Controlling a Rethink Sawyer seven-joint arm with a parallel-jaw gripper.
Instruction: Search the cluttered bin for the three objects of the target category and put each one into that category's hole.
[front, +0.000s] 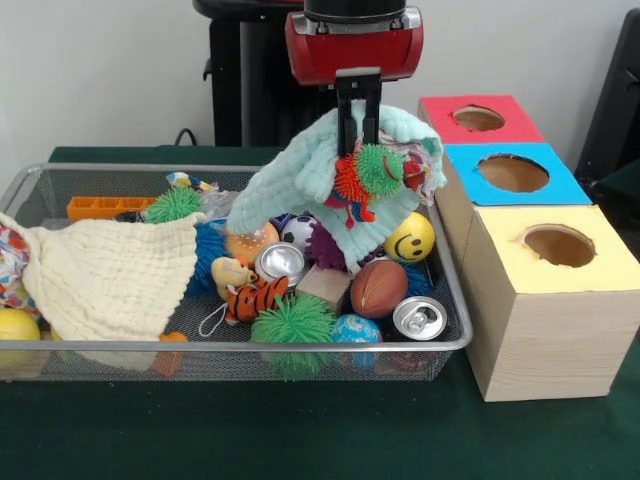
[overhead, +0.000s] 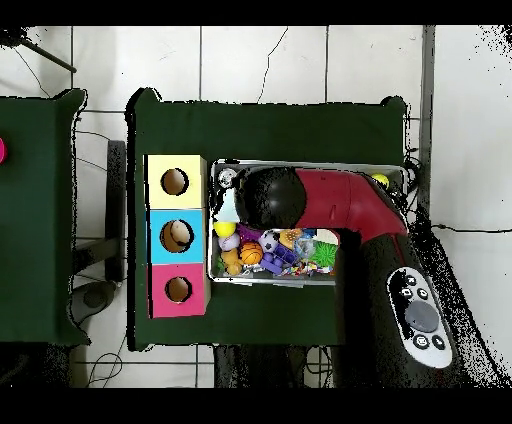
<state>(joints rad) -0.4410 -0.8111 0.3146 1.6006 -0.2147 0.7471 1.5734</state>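
While the arm hangs over the bin, the following is recorded.

Gripper (front: 358, 125): one, above the bin's right half; jaws pinching the mint-green cloth (front: 310, 175), which is lifted clear and drapes to both sides.
Caught in the cloth: one green spiky ball (front: 380, 166) and one orange spiky ball (front: 350, 178), hanging just below the jaws.
Bin (front: 250, 345): one wire-mesh tray on the green counter (front: 300, 430), just beside the boxes.
Cloths: two; the second, a cream cloth (front: 110, 275), lies over the bin's left part.
Cans: two silver cans, one (front: 280, 262) mid-bin, one (front: 419, 317) at the front right corner.
Balls in bin: one yellow smiley ball (front: 410, 240), one brown football (front: 379, 288), one soccer ball (front: 298, 232), one large green spiky ball (front: 293, 325) at the front rim.
Other contents: one tiger toy (front: 255, 297), one orange tray (front: 105, 207) at the rear left.
Boxes: three in a row, each with one round hole on top: red box (front: 478, 118), blue box (front: 512, 172), yellow box (front: 555, 250).
Overhead view: arm covers most of the bin.
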